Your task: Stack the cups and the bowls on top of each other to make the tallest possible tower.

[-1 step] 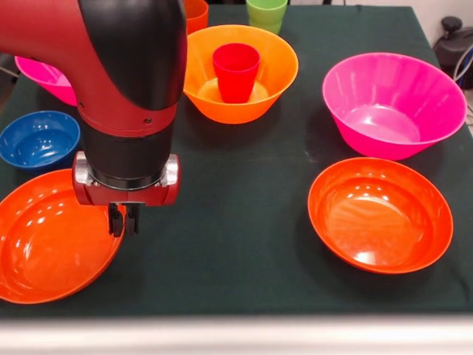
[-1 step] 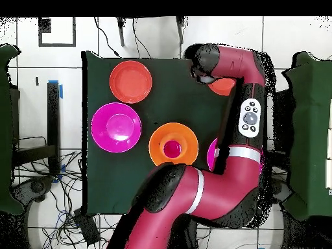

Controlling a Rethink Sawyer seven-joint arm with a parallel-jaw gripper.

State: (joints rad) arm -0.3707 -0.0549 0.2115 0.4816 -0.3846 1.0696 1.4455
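One camera sits low and close across the counter [image 1: 244,244], facing the arm [image 1: 111,44]; the other hangs high above, looking straight down, turned half round. Both share the large orange bowl [image 1: 277,70] holding the red cup [image 1: 236,70]

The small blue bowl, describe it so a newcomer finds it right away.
In the front view, start at the shallow red-orange bowl under the gripper. Just behind it sits the small blue bowl, the only blue piece and the smallest bowl.

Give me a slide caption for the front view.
Pincer hovers over a shallow red-orange bowl; red cup sits in orange bowl.
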